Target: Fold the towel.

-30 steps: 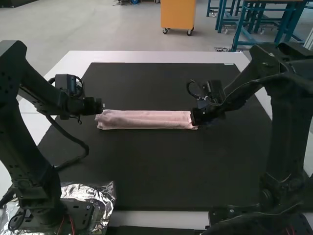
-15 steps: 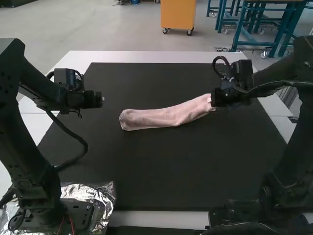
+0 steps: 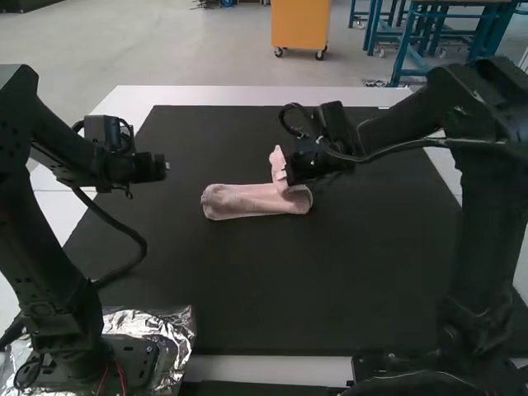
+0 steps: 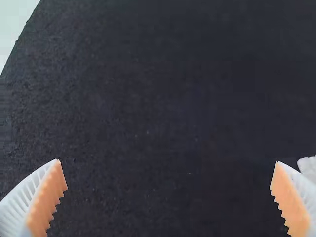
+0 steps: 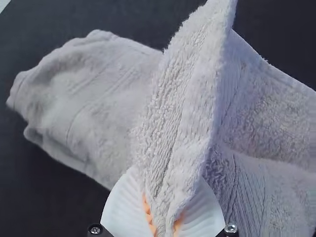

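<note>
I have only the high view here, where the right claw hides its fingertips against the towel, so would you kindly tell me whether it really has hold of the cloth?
Observer: It does. In the right wrist view, a raised part of the towel is pinched between the orange pads of the right claw.

Operator: Thank you. Would you also tell me whether the left claw is shut or open, as I cannot judge it from here?

Observer: It is open. In the left wrist view, the left claw has its two fingers wide apart, with the dark surface visible between them and no cloth in their grip.
</note>
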You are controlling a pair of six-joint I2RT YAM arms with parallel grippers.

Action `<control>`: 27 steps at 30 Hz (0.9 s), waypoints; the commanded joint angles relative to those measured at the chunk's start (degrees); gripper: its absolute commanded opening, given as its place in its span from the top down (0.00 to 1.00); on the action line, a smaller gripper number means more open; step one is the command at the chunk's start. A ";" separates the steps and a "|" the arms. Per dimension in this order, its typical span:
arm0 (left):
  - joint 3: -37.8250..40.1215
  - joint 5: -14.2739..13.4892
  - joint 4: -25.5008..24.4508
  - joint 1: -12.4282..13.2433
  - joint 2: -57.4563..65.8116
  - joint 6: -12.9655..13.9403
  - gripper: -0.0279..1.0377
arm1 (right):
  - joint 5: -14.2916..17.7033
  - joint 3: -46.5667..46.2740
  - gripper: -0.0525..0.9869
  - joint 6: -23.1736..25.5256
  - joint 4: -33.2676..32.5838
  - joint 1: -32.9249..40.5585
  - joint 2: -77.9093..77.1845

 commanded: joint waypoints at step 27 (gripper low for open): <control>-3.80 -2.74 3.04 0.85 -2.05 0.86 0.06 | -2.06 30.78 0.27 5.28 -11.55 13.97 16.89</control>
